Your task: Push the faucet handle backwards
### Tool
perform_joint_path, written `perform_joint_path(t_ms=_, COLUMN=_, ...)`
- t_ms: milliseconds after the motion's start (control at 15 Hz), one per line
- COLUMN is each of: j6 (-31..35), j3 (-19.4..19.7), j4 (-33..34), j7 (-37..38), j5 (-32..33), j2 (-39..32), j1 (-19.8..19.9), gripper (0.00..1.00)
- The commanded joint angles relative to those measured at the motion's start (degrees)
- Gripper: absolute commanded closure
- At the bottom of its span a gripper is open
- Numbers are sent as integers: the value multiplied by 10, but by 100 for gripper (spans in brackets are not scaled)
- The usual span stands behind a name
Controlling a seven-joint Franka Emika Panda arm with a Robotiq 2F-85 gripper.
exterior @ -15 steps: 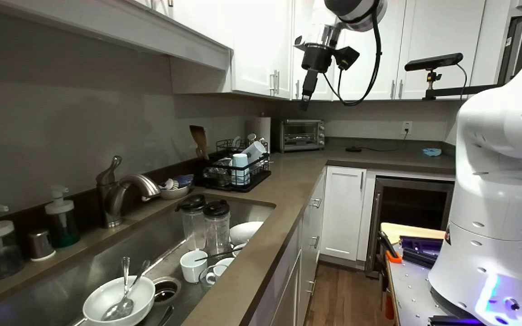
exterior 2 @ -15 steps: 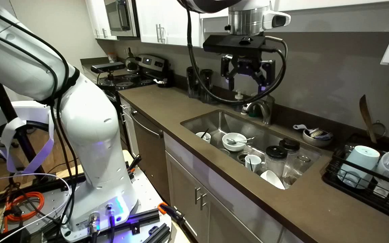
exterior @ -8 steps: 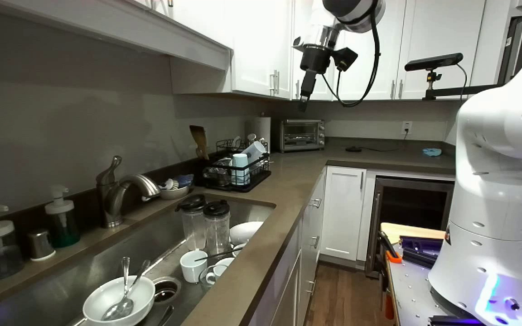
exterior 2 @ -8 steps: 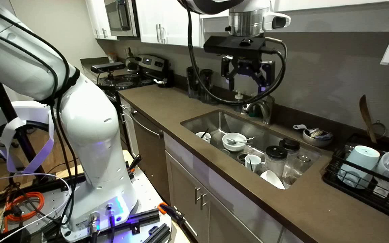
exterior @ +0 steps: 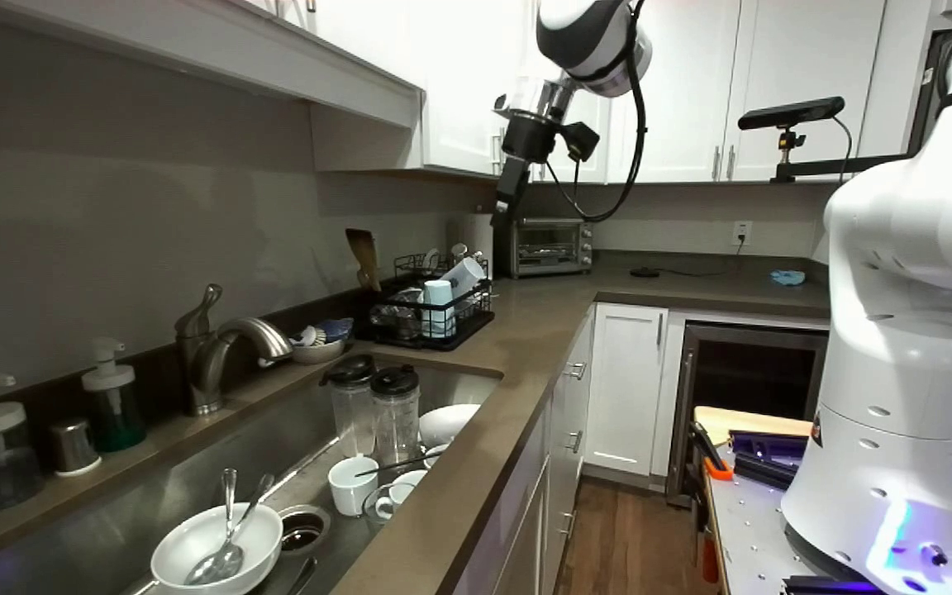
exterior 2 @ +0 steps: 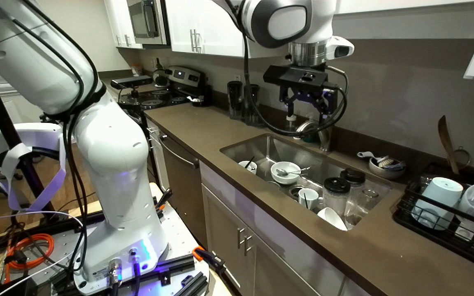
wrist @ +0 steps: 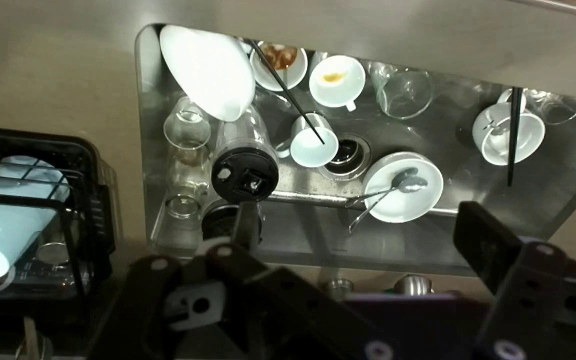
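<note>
The faucet handle (exterior: pixel 202 311) is a short slim silver-grey lever on the brushed-steel gooseneck faucet (exterior: pixel 232 347), tilted up beside the wall in an exterior view. The faucet also shows in an exterior view (exterior 2: pixel 324 139), with the handle hidden behind my gripper and cable. My gripper (exterior: pixel 502 213) hangs in the air, higher than the faucet and apart from it. It is open and empty, its two fingers wide apart in an exterior view (exterior 2: pixel 307 116) and in the wrist view (wrist: pixel 360 215). There, bits of brushed metal, one at the spout (wrist: pixel 413 284), peek out above the gripper body; the handle is hidden.
The sink (exterior 2: pixel 257 142) holds a white bowl with spoons (wrist: pixel 403 187), mugs and black-lidded bottles (exterior: pixel 396 413). Soap bottles (exterior: pixel 112 397) stand beside the faucet. A small bowl with brushes (exterior 2: pixel 386 167) and a black dish rack (exterior 2: pixel 447 240) are on its other side. Wall cabinets (exterior: pixel 476 91) overhang the counter.
Over the last half second my gripper has moved down and closer to the faucet side, leftward in an exterior view. Before that it barely moved. It stays open. The faucet has not moved.
</note>
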State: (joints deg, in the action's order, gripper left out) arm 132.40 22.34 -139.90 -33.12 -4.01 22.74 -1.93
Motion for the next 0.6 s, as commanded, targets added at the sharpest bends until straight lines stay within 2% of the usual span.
perform_joint_path(t_ms=0, j6=72, j3=-11, j4=26, j7=-37, j5=-67, j2=-73, j1=-14, gripper=0)
perform_joint_path(t_ms=333, j6=116, j3=-48, j4=45, j7=-67, j5=-134, j2=-132, j1=-24, gripper=0)
perform_joint_path(t_ms=533, j6=148, j3=-84, j4=60, j7=-54, j5=-112, j2=-163, j1=-13, gripper=0)
